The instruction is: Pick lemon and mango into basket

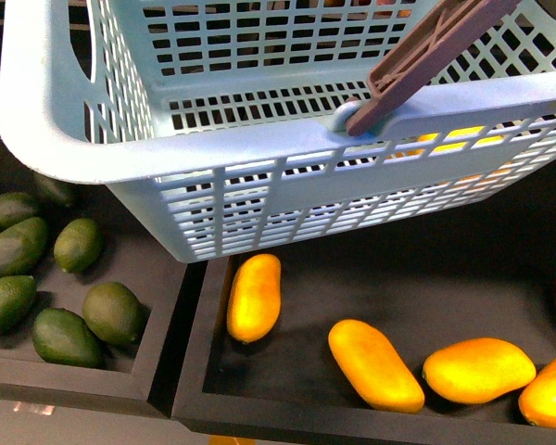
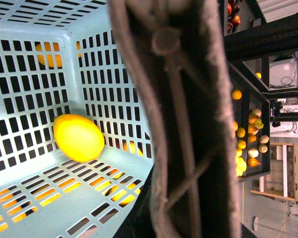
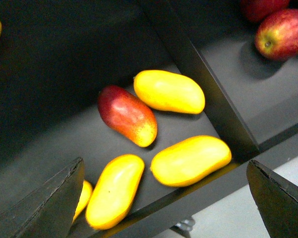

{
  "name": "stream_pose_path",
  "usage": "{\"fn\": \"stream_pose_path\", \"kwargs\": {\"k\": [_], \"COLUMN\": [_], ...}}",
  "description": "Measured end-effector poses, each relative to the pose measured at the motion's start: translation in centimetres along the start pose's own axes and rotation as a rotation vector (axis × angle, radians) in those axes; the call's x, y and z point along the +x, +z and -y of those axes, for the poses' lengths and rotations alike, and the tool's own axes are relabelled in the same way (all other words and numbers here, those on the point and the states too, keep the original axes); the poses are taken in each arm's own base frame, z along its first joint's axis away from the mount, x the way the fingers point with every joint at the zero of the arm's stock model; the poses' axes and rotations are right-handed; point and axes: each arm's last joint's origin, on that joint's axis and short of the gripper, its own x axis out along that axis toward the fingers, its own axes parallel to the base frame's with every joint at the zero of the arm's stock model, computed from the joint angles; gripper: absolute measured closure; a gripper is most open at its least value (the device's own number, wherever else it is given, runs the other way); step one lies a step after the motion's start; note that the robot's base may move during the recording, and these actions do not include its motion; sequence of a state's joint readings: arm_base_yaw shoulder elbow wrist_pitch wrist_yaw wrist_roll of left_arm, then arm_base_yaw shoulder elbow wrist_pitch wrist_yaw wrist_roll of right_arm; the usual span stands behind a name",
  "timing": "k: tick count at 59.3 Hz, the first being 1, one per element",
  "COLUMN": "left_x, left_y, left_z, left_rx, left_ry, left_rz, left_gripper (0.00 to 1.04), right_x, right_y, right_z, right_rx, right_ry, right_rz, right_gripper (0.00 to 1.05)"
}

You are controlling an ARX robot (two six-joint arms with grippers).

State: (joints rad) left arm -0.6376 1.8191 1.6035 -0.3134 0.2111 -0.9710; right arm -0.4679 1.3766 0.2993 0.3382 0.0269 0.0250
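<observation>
**Red mango crowded by look-alikes, tool not squared to it**

The fist-sized mango with red skin fading to orange-yellow (image 3: 127, 115) lies flat on the floor of a black compartmented display tray (image 3: 54, 114), not yet gripped. The right tool (image 3: 164, 163) hovers above it with its two dark fingers (image 3: 57, 201) spread wide and empty.

The mango's long axis runs oblique to the line between those fingers, neither across it nor along it. Its red end points into the tray's open floor, and its yellow end points toward the tray's front lip, into the gap between two plain yellow mangoes.

The likeliest fault is a wrong or fouled grasp. One long plain yellow mango (image 3: 169, 91) lies just beside the red one's flank and another (image 3: 191, 159) sits near its yellow tip. A straight descent could land a finger on a neighbour or close on two fruits. Closing along the oblique axis could also squeeze the smooth fruit out sideways, so a wrist turn seems needed first.

The small bright-yellow oval lemon (image 2: 78, 137) already rests on the slotted floor of the light aqua plastic basket (image 1: 74, 139), close to a wall. The basket's brown ribbed handle (image 2: 188, 124) fills the left wrist view; I cannot tell whether the left tool is closed on it. If the basket tips, the lemon may roll.
</observation>
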Motion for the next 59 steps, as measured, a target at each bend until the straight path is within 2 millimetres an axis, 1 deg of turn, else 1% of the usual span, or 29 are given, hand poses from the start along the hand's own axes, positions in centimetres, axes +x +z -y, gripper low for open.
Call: {"fn": "stream_pose_path", "kwargs": {"k": [6, 15, 21, 28, 34, 42, 51, 59], "left_x": [0.0, 0.0, 0.0, 0.0, 0.0, 0.0, 0.0, 0.0], "left_y": [0.0, 0.0, 0.0, 0.0, 0.0, 0.0, 0.0, 0.0], "left_z": [0.0, 0.0, 0.0, 0.0, 0.0, 0.0, 0.0, 0.0], "left_rx": [0.001, 0.001, 0.001, 0.001, 0.001, 0.001, 0.0, 0.001], "left_ry": [0.002, 0.001, 0.0, 0.0, 0.0, 0.001, 0.0, 0.0], "left_rz": [0.003, 0.001, 0.0, 0.001, 0.0, 0.002, 0.001, 0.001], "left_gripper": [1.0, 1.0, 1.0, 1.0, 1.0, 1.0, 1.0, 1.0], "right_x": [2.6, 8.2, 10.5, 12.9, 14.4, 16.9, 18.2, 19.3], "right_y": [-0.5, -2.6, -3.7, -4.6, -4.7, -4.0, -3.5, -3.3], "right_z": [0.3, 0.2, -0.2, -1.0, -1.9, -4.0, -5.0, -5.4], "right_rx": [-0.114, -0.305, -0.379, -0.415, -0.436, -0.462, -0.456, -0.452], "right_ry": [0.019, 0.059, 0.064, 0.078, 0.086, 0.108, 0.106, 0.096], "right_rz": [-0.022, -0.127, -0.181, -0.24, -0.262, -0.264, -0.264, -0.271], "right_gripper": [0.09, 0.09, 0.09, 0.09, 0.09, 0.09, 0.09, 0.09]}}
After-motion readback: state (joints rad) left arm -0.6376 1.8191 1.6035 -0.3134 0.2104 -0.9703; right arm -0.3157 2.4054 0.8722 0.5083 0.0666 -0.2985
